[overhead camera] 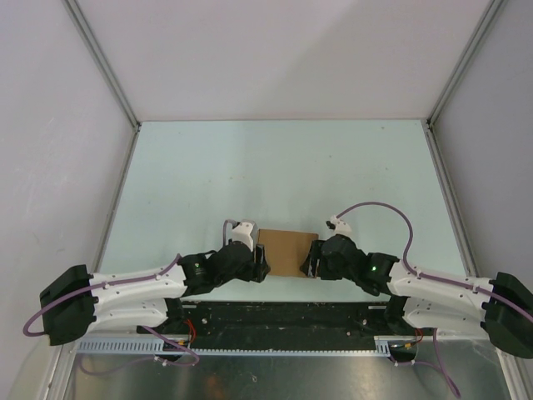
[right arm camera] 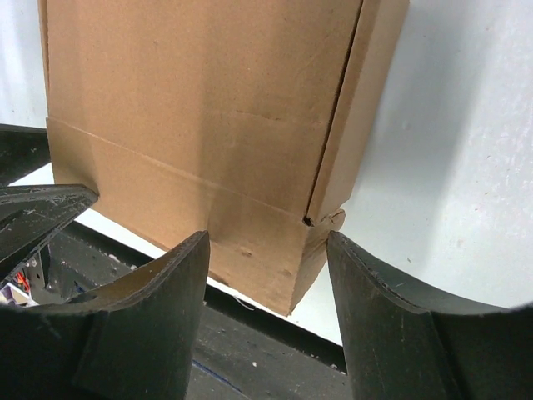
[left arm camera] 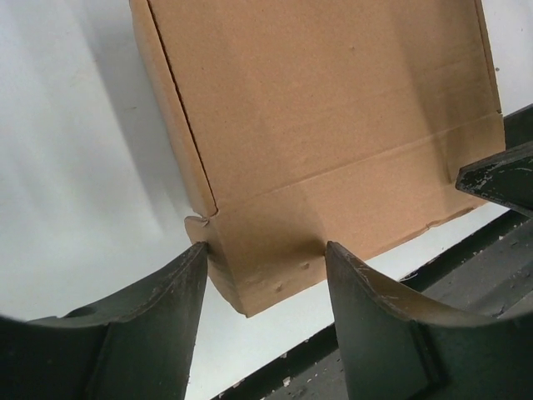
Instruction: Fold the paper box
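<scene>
Entry, both arms low at the near edge of the pale, smooth table (overhead camera: 208,175).

Object: the paper box (overhead camera: 287,250), plain brown cardboard and rectangular, lies on the table just beyond the black base rail (overhead camera: 283,318). It sits directly between my two end effectors, roughly centred left to right.

Left gripper (left arm camera: 265,250): jaws apart. The two dark fingers (left arm camera: 166,325) bracket the box's near left corner. A creased band of cardboard runs along the near edge. A narrow side panel folds away on the left, and a small torn-looking tab sits at the corner where they meet. One fingertip lies just beside that corner and the other lines up with the near edge of the band.

Right gripper (right arm camera: 268,237): jaws apart, in a mirrored pose. Its fingers (right arm camera: 391,317) frame the near right corner, where the side panel meets the same creased band.

Each wrist view catches a dark fingertip of the opposite gripper at the far side of the box.

Contact: the wrist cameras look along the fingers, so I cannot tell whether either pair of tips actually presses the cardboard or sits just short of it. From above, both grippers appear hard against the box's two short sides.

Box posture: lying flat with its broad face up.
</scene>
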